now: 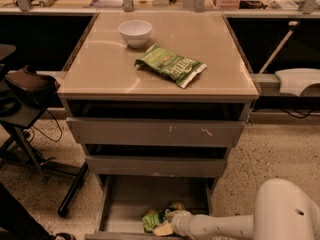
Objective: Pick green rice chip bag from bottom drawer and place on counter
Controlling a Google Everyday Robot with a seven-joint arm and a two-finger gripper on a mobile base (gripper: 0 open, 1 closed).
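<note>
The green rice chip bag (151,219) lies crumpled at the front of the open bottom drawer (134,198), near its middle. My gripper (169,221) reaches in from the right on a white arm (220,226) and is right against the bag's right side, partly hiding it. The beige counter (100,66) tops the grey cabinet above the drawer.
A longer flat green bag with a white end (170,65) and a white bowl (135,32) sit on the counter. Two upper grey drawers (155,132) stand slightly open. A black stand with a dark object (27,84) is on the left, and a white shape (298,80) on the right.
</note>
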